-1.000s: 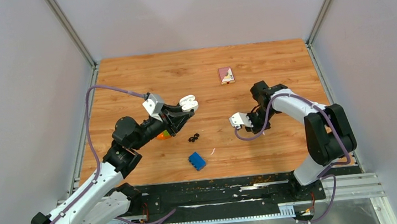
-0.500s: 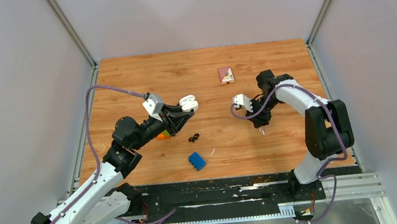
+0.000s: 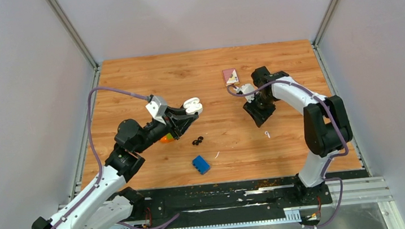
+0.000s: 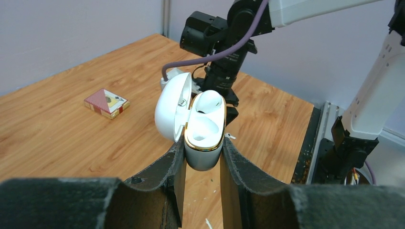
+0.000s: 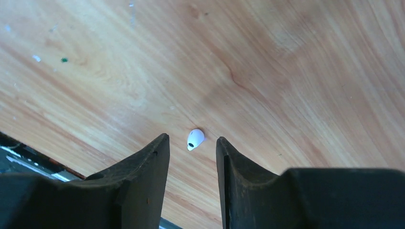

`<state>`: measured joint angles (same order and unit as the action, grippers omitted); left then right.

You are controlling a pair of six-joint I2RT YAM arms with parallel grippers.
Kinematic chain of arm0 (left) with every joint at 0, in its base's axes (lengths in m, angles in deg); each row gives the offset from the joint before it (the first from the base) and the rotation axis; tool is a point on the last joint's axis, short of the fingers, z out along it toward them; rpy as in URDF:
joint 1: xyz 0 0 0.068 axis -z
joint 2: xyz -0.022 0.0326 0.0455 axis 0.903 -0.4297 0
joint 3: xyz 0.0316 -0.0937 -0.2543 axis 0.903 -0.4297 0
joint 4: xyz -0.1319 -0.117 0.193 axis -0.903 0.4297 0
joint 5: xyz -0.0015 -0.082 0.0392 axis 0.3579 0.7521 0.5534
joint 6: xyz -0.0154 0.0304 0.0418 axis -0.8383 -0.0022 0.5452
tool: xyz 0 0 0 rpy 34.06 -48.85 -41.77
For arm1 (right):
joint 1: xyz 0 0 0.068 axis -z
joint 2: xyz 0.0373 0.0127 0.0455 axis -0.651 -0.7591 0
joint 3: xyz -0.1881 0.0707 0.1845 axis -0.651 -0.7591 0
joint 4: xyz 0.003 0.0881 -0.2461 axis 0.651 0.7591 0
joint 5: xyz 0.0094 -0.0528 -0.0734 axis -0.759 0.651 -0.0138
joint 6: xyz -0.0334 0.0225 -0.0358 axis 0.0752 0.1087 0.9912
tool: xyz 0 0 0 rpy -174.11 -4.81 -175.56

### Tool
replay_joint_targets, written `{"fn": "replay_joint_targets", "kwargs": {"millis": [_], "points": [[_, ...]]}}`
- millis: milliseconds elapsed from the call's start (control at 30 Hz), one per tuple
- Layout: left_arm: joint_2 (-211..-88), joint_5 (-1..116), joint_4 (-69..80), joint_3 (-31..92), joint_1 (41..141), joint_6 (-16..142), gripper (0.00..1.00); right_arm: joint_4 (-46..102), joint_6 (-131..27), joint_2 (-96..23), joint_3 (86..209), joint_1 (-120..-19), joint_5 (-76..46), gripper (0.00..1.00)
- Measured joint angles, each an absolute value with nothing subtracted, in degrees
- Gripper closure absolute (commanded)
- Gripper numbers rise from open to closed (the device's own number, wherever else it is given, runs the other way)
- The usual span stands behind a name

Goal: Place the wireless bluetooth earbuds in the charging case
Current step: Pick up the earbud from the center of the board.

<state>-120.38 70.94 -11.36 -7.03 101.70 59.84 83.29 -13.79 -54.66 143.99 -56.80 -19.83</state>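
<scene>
"What's on that big wooden bench [image 3: 129, 82]?"

"Two arms. The left end effector [image 4: 204, 151] is squeezed tight on the charging case [image 4: 204, 126]. It holds the case up off the wood, left of the middle in the top view. The lid is open."

"And the other arm?"

"The right end effector [image 5: 191, 145] has its fingers apart and holds nothing. It hangs right of the middle, pointing down."

"Where are the earbuds?"

"One white earbud [image 5: 195, 138] lies on the wood. In the wrist view it shows in the gap between those fingers. Two black earbuds [image 3: 197, 142] lie together near the middle, below the case. I can't tell if any bud sits in the case yet."

"So which step is this?"

"I think it's going for the white one. Next it must come straight down and pinch that tiny bud softly. Then it has to carry it over to the open case."
</scene>
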Motion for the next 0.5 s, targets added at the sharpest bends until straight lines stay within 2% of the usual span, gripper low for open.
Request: {"fn": "replay_joint_targets", "kwargs": {"millis": [500], "points": [[-119.33, 71.01, -11.27, -7.05, 101.70, 59.84, 0.97, 84.34, -25.48, -57.72, 144.49, -58.97, -10.65, 0.59]]}}
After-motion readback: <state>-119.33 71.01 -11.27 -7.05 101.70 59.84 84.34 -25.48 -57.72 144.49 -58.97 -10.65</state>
